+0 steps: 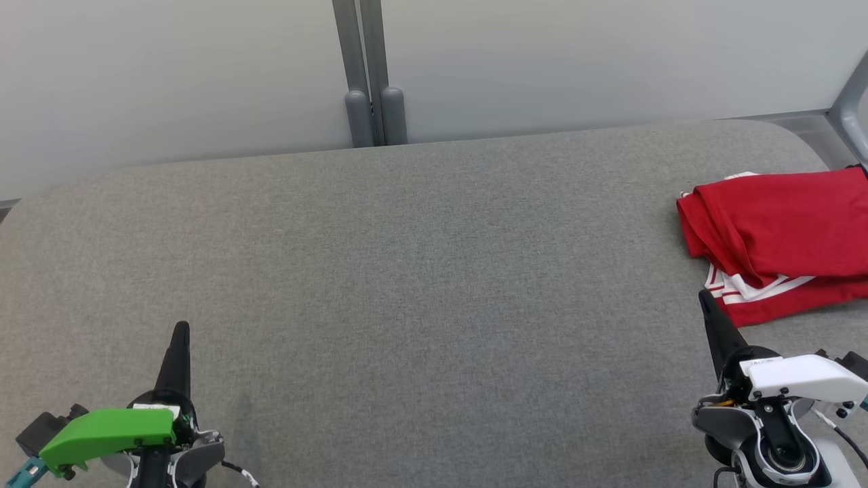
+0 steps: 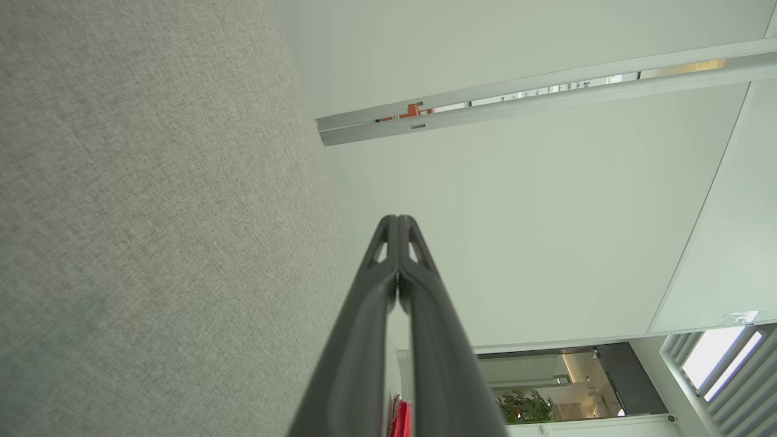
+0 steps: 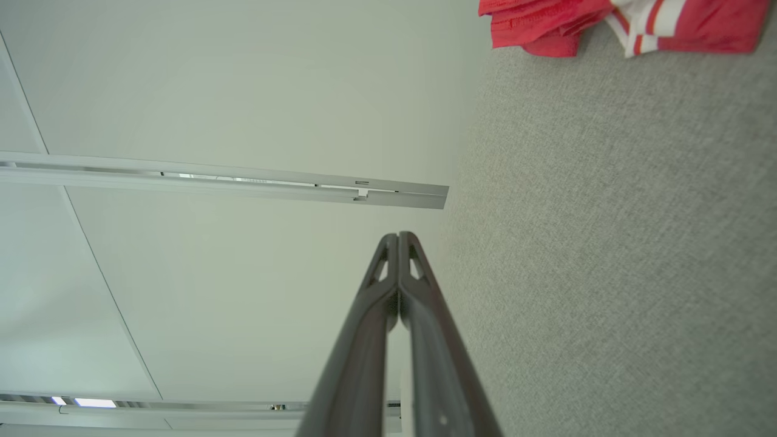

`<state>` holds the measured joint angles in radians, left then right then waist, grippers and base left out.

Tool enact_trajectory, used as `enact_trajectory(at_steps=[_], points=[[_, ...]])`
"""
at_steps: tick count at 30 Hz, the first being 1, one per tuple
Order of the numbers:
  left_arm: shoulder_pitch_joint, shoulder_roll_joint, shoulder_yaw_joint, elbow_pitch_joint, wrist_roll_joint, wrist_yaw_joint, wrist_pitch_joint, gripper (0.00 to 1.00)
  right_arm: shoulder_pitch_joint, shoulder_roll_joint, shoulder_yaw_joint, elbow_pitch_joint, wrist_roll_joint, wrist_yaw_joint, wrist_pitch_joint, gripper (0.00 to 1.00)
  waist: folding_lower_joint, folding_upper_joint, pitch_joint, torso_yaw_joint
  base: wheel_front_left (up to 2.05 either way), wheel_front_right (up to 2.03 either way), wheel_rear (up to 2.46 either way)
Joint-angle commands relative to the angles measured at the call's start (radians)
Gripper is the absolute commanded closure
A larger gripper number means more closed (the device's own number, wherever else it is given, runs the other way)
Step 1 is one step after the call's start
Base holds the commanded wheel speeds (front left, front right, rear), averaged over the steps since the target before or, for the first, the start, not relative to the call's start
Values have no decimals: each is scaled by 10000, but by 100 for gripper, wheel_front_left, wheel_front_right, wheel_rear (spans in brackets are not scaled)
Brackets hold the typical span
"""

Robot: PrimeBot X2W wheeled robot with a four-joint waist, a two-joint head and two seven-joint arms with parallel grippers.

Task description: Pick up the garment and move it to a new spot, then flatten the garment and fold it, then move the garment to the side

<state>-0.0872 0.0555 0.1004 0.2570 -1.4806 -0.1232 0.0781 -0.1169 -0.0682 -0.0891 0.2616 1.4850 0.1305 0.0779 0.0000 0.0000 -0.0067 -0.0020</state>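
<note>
The red garment (image 1: 780, 237) lies in loose layers at 3 o'clock on the grey table (image 1: 434, 271), white striped trim showing along its near hem. Its far right part runs out of the head view.

The left gripper (image 1: 180, 329) sits at 7 o'clock and the right gripper (image 1: 702, 295) at 5 o'clock. Each has its fingers pressed together and holds nothing. The right tip only looks beside the near hem in the head view; it is in the air, clear of the cloth.

Risks, as I judge them:
- Closed fingers driven in would shove the cloth toward the table's 3 o'clock edge, where it could slide off.
- A pinch on the top layer alone would let the lower layers trail and bunch.
- The left gripper is well apart from the garment, so a two-handed lift means a long reach across.
</note>
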Motion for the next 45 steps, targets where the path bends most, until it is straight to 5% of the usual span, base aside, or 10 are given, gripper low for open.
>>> enact_trajectory(at_steps=[1,20,45], points=[[-202,0,64,-83,-190,-57,65,100,58,30,-64,-100,215,4,71,100,0,0,7,2,0,0,0],[-291,-60,169,-137,-1368,-106,401,100,136,198,-286,-209,1329,4,403,100,0,0,97,19,0,0,0],[-272,-55,160,-130,-1324,-104,398,100,133,187,-276,-205,1308,4,398,100,0,0,98,20,0,0,0]])
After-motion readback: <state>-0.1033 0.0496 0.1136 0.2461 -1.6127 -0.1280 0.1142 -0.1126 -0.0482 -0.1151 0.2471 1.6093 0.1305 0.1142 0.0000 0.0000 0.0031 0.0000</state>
